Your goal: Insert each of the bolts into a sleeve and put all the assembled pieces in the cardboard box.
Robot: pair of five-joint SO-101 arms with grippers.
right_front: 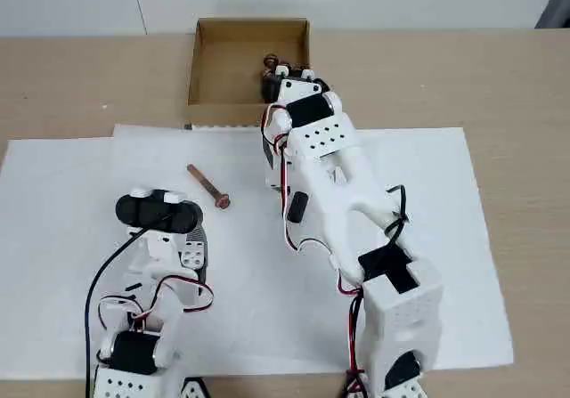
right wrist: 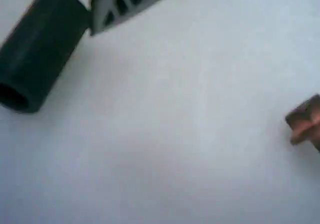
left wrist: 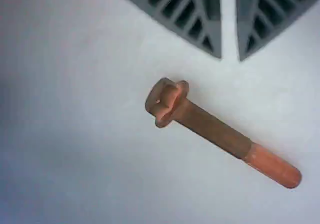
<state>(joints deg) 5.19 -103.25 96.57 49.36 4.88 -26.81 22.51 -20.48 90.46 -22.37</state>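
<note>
A brown bolt (right_front: 207,187) lies flat on the white paper between the two arms. In the left wrist view the bolt (left wrist: 215,131) rests just beyond my left gripper (left wrist: 230,57), whose fingers are drawn together to a thin slit with nothing between them. My right arm (right_front: 321,140) stretches toward the cardboard box (right_front: 191,69). The right wrist view has one grey finger (right wrist: 125,3) beside a dark sleeve (right wrist: 40,48) lying on the paper, and the bolt's head (right wrist: 306,126) farther off. Brown and dark pieces (right_front: 270,64) sit in the box, partly hidden by the arm.
The white paper sheet (right_front: 71,202) covers most of the wooden table (right_front: 517,77). The box stands at the paper's far edge. My left arm (right_front: 156,238) is folded low near the front left.
</note>
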